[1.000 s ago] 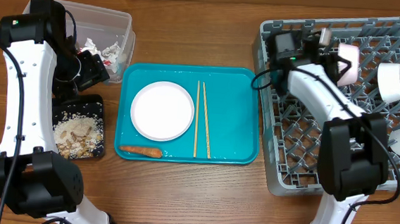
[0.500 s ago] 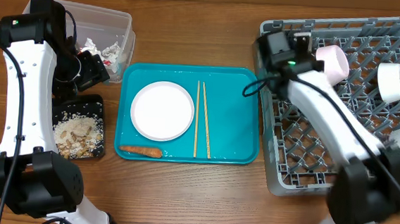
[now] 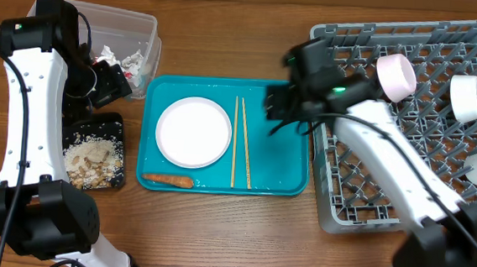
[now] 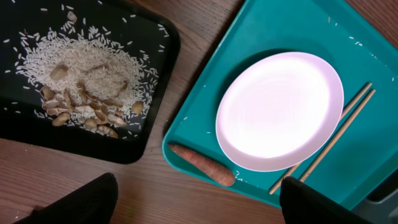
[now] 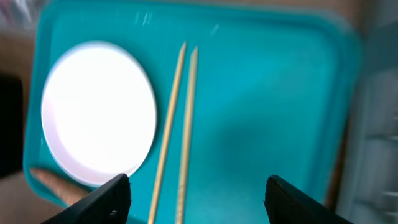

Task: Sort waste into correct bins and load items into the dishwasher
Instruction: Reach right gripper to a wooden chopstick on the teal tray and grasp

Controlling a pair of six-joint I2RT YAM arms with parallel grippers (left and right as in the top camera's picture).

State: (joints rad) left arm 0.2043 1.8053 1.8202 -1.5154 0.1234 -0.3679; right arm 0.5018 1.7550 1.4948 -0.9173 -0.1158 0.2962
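Crumpled white paper in the clear tub. Brown wooden table all round. The left gripper hung wide and empty above the black tray's edge. The right gripper gaped, empty, over the teal tray, where plate, chopsticks and carrot lay.

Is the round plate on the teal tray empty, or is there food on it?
Empty: the plate shows bare white; the carrot piece lies beside it.
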